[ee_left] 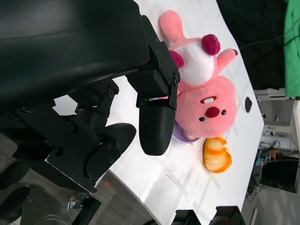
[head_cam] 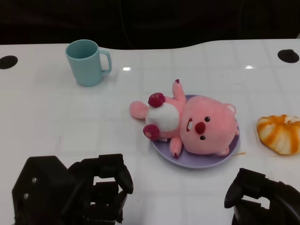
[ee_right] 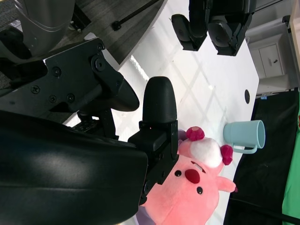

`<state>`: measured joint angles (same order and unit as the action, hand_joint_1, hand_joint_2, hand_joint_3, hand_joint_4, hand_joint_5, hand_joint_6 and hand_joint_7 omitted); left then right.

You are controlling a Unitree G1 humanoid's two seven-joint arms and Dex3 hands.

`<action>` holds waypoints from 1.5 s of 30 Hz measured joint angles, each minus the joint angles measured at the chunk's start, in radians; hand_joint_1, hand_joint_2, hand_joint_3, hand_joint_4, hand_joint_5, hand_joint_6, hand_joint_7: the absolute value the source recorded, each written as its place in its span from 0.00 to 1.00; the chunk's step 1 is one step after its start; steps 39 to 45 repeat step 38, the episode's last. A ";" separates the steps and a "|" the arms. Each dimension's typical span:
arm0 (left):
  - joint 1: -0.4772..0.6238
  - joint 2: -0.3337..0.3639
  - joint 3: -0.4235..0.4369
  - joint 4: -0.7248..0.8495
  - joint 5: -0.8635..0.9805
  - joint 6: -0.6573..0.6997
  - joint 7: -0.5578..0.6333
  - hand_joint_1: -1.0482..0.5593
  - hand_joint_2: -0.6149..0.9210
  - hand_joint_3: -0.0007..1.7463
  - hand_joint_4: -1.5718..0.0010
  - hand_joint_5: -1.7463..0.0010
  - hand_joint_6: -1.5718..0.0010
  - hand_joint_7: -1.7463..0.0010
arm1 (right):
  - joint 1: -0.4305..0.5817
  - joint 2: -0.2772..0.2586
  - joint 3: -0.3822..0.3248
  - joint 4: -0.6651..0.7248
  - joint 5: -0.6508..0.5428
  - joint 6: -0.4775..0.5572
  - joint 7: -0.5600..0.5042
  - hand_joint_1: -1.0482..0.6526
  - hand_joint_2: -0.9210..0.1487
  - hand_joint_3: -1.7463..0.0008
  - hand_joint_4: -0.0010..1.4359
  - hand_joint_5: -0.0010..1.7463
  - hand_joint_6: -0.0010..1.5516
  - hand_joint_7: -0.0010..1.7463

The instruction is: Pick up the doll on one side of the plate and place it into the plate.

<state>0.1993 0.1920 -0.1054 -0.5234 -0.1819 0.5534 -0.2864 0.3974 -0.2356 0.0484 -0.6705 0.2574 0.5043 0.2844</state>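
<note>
The setting reads as a robotics lab or test room rather than a home. The work surface is a glossy white table (head_cam: 56, 117) with a curved far edge and round black cable ports (head_cam: 288, 56) let into it, as on office or bench furniture. Beyond its edge the floor is grey, with black cables (ee_right: 136, 11) trailing across it. A white cabinet (ee_right: 274, 56) stands against the wall, and a cluttered stand of equipment with wires (ee_left: 276, 164) sits at the far side. A green sheet (ee_left: 293, 47) hangs beside a dark backdrop. The items on the table look staged.
</note>
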 measured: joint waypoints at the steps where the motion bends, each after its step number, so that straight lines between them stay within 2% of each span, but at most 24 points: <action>1: 0.000 -0.004 0.001 -0.002 -0.009 0.012 0.002 0.63 0.75 0.73 0.45 0.00 0.49 0.09 | -0.001 0.000 -0.003 0.003 0.000 0.000 0.000 0.58 0.23 0.31 0.47 1.00 0.32 0.93; 7: -0.007 -0.007 0.013 0.015 -0.031 0.029 0.001 0.65 0.73 0.75 0.47 0.00 0.49 0.09 | -0.015 0.001 -0.008 0.027 0.005 -0.004 0.002 0.57 0.22 0.33 0.46 1.00 0.32 0.92; 22: -0.083 -0.012 0.059 0.193 -0.145 0.034 -0.045 0.64 0.75 0.77 0.47 0.00 0.48 0.10 | -0.058 0.004 -0.007 0.102 -0.014 -0.049 0.000 0.58 0.23 0.33 0.47 1.00 0.32 0.91; 35: -0.085 -0.008 0.035 0.209 -0.139 0.016 -0.055 0.62 0.74 0.75 0.48 0.00 0.48 0.12 | -0.066 0.002 -0.007 0.134 -0.016 -0.074 0.010 0.58 0.23 0.32 0.46 1.00 0.33 0.90; 45: -0.088 -0.008 0.026 0.211 -0.137 0.014 -0.055 0.63 0.74 0.76 0.49 0.00 0.49 0.11 | -0.069 0.001 -0.007 0.138 -0.017 -0.074 0.016 0.58 0.23 0.33 0.46 1.00 0.33 0.90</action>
